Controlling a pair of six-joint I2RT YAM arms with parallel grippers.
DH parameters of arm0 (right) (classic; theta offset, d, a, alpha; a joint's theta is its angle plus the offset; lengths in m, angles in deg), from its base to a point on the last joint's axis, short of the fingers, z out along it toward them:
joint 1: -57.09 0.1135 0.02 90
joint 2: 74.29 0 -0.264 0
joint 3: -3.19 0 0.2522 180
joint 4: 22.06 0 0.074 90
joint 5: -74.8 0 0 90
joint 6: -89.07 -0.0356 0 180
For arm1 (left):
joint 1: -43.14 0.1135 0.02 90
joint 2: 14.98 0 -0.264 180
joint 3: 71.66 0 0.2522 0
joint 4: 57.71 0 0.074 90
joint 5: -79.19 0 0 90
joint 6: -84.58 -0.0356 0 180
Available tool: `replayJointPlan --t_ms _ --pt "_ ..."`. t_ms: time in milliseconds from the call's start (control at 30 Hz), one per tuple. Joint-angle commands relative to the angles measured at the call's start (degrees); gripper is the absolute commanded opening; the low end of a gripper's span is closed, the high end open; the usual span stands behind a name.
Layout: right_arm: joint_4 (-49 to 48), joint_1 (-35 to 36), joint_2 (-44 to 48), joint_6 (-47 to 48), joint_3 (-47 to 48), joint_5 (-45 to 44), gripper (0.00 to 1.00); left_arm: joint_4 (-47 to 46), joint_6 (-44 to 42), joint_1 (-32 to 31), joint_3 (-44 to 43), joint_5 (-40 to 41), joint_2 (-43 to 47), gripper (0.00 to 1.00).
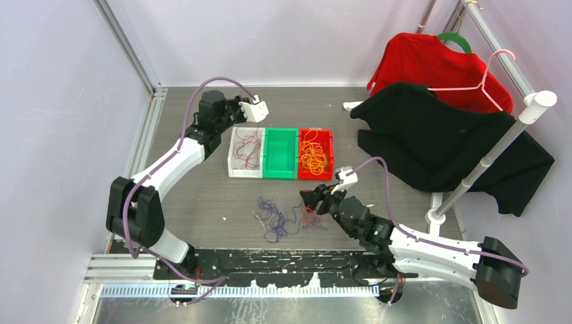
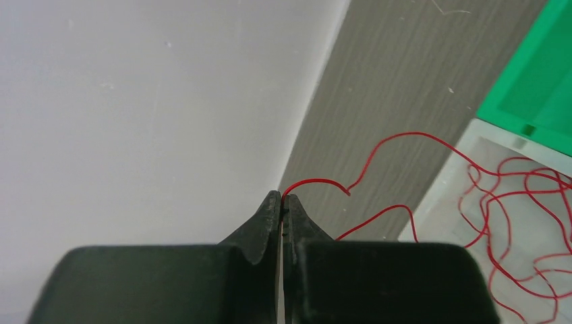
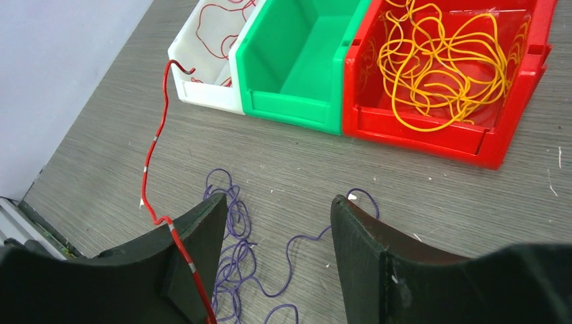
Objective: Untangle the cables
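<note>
My left gripper (image 1: 255, 108) is shut on the end of a red cable (image 2: 405, 133) above the far edge of the white bin (image 1: 234, 169). The strand trails down into the red cables (image 1: 248, 150) lying in that bin. My right gripper (image 3: 276, 209) is open and low over the table. A red cable (image 3: 154, 145) lies across its left finger (image 3: 192, 243) and runs up towards the white bin (image 3: 202, 94). A purple cable clump (image 1: 273, 217) lies loose on the table, under and between the open jaws in the right wrist view (image 3: 233, 253). Orange cables (image 1: 314, 154) fill the red bin (image 1: 330, 145).
An empty green bin (image 1: 280, 154) stands between the white and red bins. A clothes rack (image 1: 499, 148) with a black garment (image 1: 438, 135) and a red garment (image 1: 432, 61) stands at the right. Walls close off the left and back.
</note>
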Motion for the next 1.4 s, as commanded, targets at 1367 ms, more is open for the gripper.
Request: replayJointPlan --t_ms 1367 --pt "-4.09 0.03 -3.79 -3.34 -0.7 -5.6 0.61 18.06 16.35 -3.85 -1.76 -1.88 -14.31 0.0"
